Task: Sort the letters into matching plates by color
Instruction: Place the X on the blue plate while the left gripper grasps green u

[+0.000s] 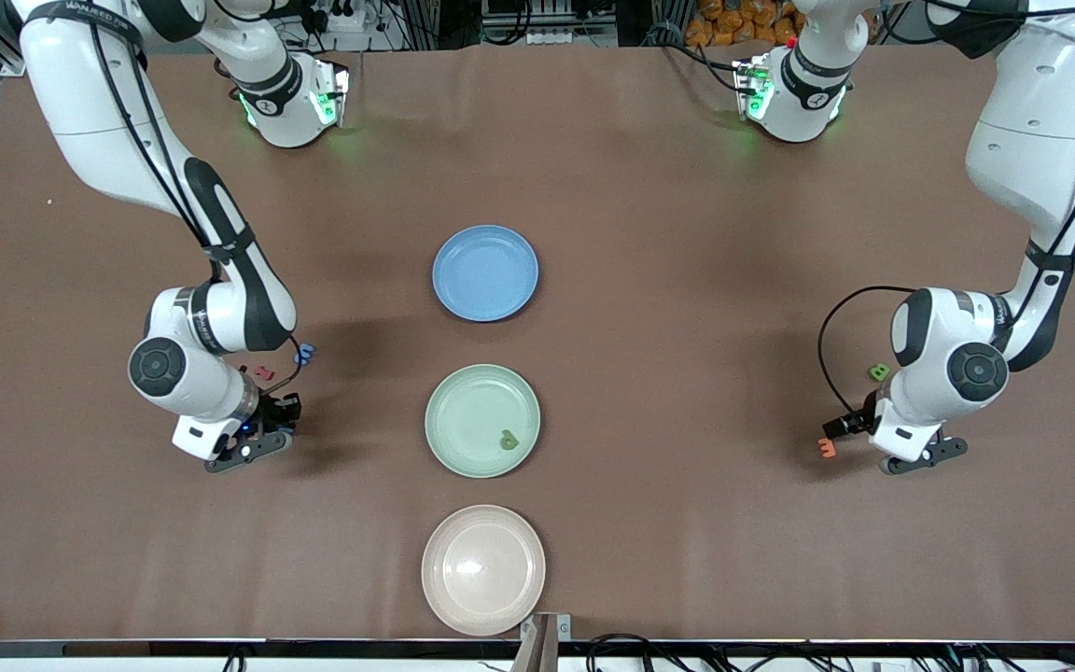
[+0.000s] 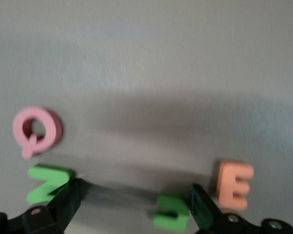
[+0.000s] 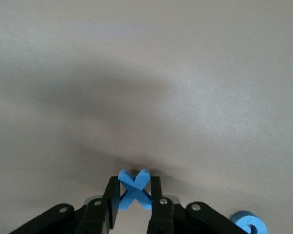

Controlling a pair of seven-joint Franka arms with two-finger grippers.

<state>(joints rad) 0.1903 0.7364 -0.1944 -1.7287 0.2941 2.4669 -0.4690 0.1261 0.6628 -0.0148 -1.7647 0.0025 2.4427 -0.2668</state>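
Note:
My right gripper (image 3: 135, 185) is shut on a blue letter X (image 3: 135, 188), low over the table toward the right arm's end; in the front view this gripper (image 1: 258, 446) hides the X. My left gripper (image 2: 135, 199) is open low over the table, and a green letter (image 2: 172, 212) lies between its fingers, close to one fingertip (image 2: 201, 204). The blue plate (image 1: 485, 273) holds nothing. The mint green plate (image 1: 463, 411), nearer the camera, carries one green letter (image 1: 508, 439). In the front view my left gripper (image 1: 920, 455) is toward the left arm's end.
A blue letter (image 1: 305, 353) and a dark red letter (image 1: 263, 372) lie beside my right wrist. A green N (image 2: 46, 181), a pink Q (image 2: 35, 129) and an orange E (image 2: 234, 184) lie around my left gripper. A cream plate (image 1: 482, 569) sits nearest the camera.

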